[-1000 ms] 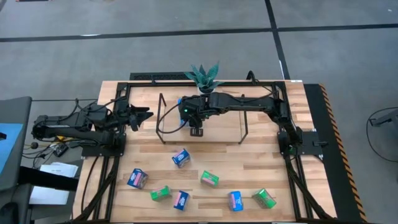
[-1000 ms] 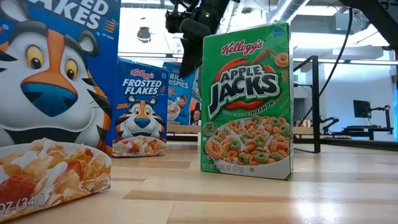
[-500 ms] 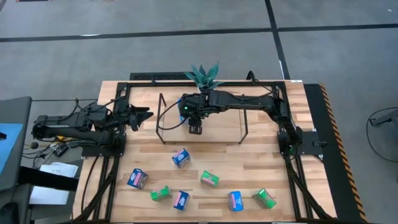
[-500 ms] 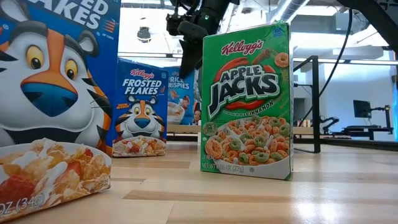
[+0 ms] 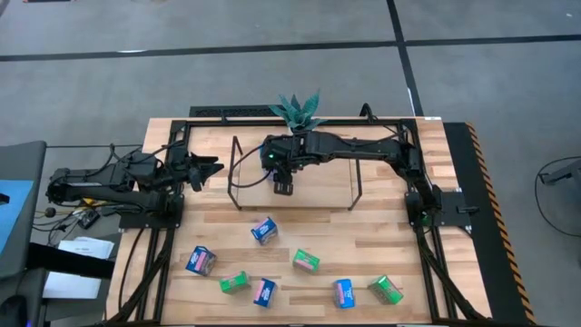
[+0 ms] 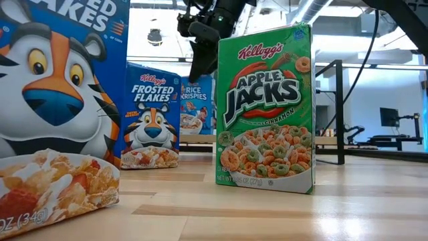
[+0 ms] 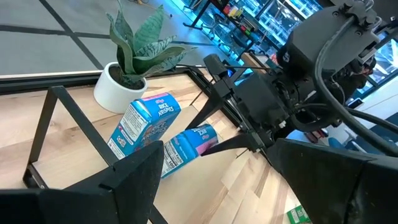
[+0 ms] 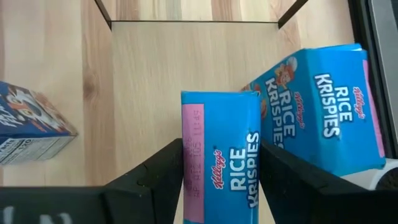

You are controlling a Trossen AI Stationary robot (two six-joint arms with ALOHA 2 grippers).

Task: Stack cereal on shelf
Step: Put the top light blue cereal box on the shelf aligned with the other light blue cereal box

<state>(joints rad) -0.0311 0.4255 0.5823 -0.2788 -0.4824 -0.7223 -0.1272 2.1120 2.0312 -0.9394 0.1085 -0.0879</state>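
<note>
right pincer (image 8: 221,177) has let go of a rice krispies box (image 8: 221,165) over the shelf (image 8: 146,74), beside another box (image 8: 323,109).

A robotics lab, this. Concrete floor (image 5: 272,82) with taped lines around the table (image 5: 381,245). A far monitor (image 6: 389,118) glows.

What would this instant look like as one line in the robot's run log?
right gripper: opened, releasing Rice Krispies box, over shelf | second Rice Krispies box: on shelf | left gripper: waiting at table's left, open
</note>
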